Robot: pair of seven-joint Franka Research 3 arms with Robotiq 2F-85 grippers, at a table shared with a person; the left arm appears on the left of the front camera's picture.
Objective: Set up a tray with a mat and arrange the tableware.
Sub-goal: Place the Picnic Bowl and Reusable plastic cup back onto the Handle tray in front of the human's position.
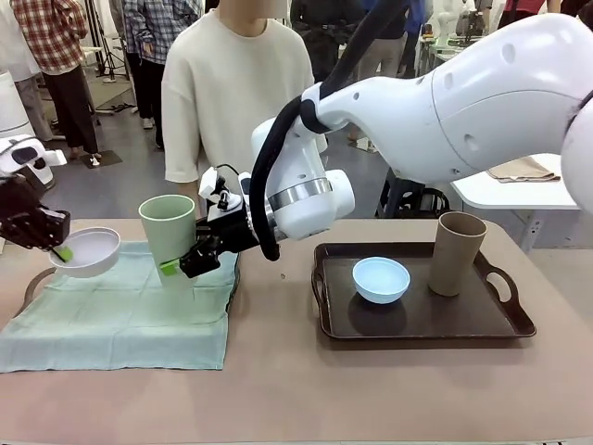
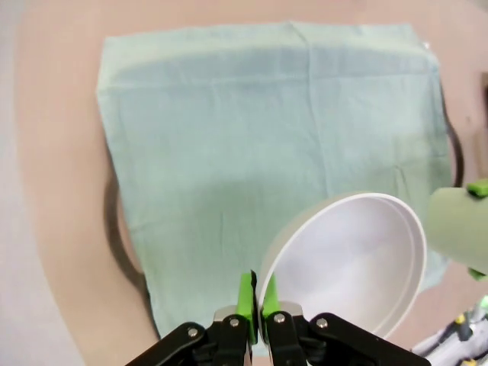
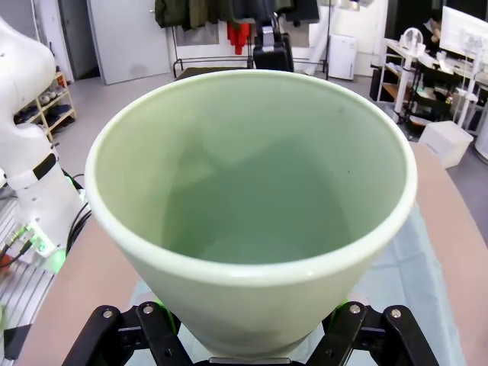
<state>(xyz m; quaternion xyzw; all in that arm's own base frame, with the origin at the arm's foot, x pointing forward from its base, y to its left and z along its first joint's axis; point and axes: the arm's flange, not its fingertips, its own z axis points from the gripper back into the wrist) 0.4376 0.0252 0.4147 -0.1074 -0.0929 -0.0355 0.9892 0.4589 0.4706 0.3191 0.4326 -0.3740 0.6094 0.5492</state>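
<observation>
Brown tray (image 1: 463,321) carries one blue bowl (image 1: 381,279) and one tan cup (image 1: 457,253).

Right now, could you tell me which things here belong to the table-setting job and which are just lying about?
Job: white bowl, green cup, blue bowl, brown cup, green mat, tray under it, dark tray.
Lying about: folded cloth on the white side table behind.

white bowl (image 1: 85,252): tilted, above mat (image 1: 120,315) | green cup (image 1: 169,227): upright, over mat | blue bowl (image 1: 381,279), tan cup (image 1: 458,252): on tray (image 1: 417,324)
</observation>
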